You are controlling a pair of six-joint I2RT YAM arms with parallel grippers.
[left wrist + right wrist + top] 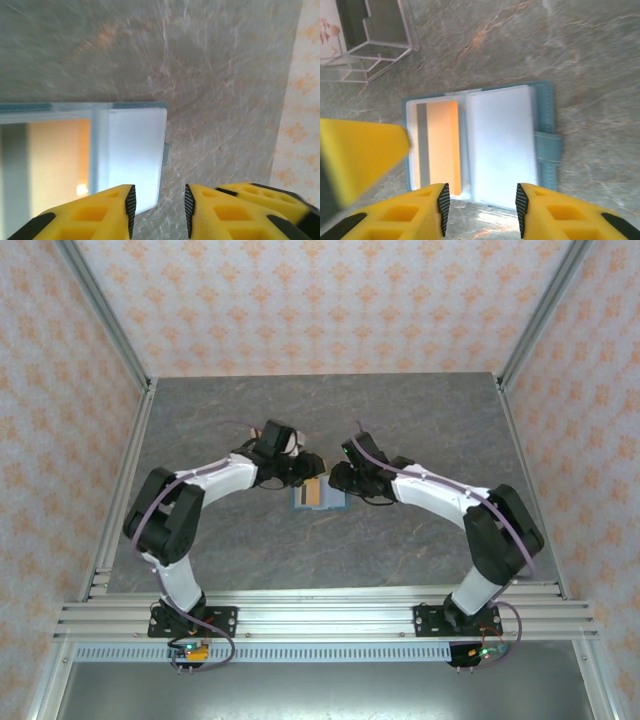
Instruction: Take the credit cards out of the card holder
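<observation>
Just ahead of the right claw (pixel 482 197), the flat teal bifold card holder (pixel 495 145) lies spread open on the grey marbled tabletop (pixel 580 50). A thin orange-brown card (pixel 442 145) sits in the clear sleeve before that claw's left finger. The right claw's jaws stand moderately parted and empty, while the left claw (pixel 159 200), jaws narrowly parted on nothing, hovers at the holder's opposite edge.

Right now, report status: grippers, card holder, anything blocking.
Left gripper open at the card holder edge. Right gripper open, empty, above it. Holder lies open flat, orange-brown card in its sleeve. No obstruction seen.
</observation>
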